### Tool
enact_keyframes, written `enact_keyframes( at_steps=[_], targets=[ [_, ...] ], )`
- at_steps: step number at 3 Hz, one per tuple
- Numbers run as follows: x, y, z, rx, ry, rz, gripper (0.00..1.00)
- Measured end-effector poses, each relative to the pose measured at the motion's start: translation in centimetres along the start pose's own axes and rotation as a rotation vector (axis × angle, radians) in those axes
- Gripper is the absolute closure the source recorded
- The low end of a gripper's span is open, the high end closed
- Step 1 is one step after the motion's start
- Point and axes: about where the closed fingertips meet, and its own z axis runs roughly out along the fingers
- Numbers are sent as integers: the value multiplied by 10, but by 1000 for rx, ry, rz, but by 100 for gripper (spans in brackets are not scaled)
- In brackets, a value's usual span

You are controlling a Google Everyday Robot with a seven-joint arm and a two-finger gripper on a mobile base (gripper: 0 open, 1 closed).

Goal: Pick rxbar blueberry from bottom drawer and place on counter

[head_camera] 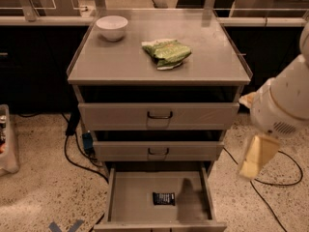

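The rxbar blueberry (163,198), a small dark bar with pale print, lies flat on the floor of the open bottom drawer (133,197), near its middle. The counter (125,59) is the grey cabinet top. My gripper (255,157) hangs from the white arm at the right of the cabinet, level with the middle drawer. It is outside the drawer, up and to the right of the bar, and holds nothing that I can see.
A green snack bag (166,52) and a white bowl (112,27) sit on the counter. The two upper drawers (159,115) stand shut. Dark cables (72,151) run on the speckled floor to the left and right. A plastic bin (6,144) stands at far left.
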Motion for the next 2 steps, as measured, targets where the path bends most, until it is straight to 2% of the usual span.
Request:
enact_keyframes(
  at_steps=[1,2],
  targets=[
    [4,22,50,-37,3,-10,0],
    [4,22,50,-37,3,-10,0]
  ],
)
